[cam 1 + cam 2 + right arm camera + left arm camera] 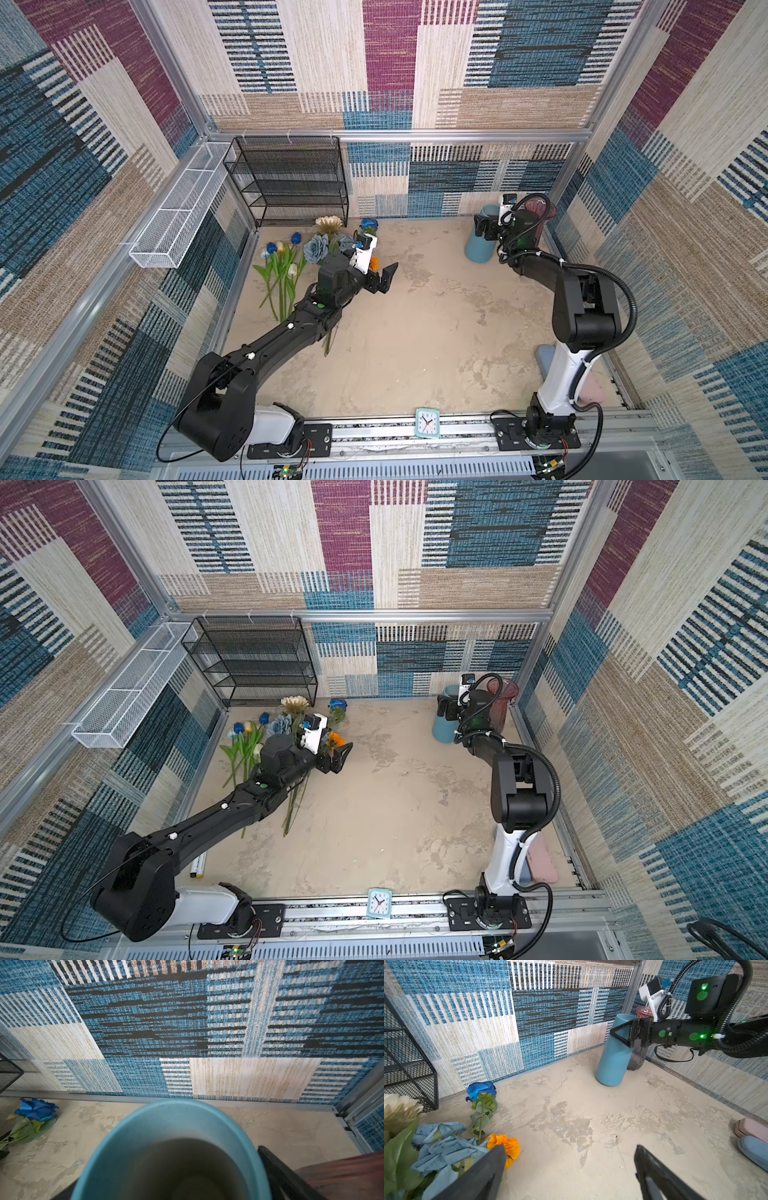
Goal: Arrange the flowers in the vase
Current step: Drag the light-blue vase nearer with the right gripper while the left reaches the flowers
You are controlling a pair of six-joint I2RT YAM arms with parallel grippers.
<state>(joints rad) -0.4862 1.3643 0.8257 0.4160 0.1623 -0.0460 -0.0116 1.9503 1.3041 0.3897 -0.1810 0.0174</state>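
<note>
Beige mottled tabletop [415,332], seen from above. Nearest me, a teal clock [427,422] on the front rail; a marker pen [198,864] shows in a top view by my L arm. My left gripper [385,277] reaches fwd, high over the table, fingers spread wide, empty, just beside the orange bloom [506,1145], which L wrist cam shows clearest. The flowers [316,249] lie heaped far left, stems toward me. The deep-blue rose [480,1089] lies apart, near the back wall. My right gripper [623,1032] stretches to the far R corner, fingers spread either side of the blue vase [166,1109] rim; contact, can't tell. Only R wrist cam looks down inside it. A dark red vase [544,214] stands just beside, in the corner.
</note>
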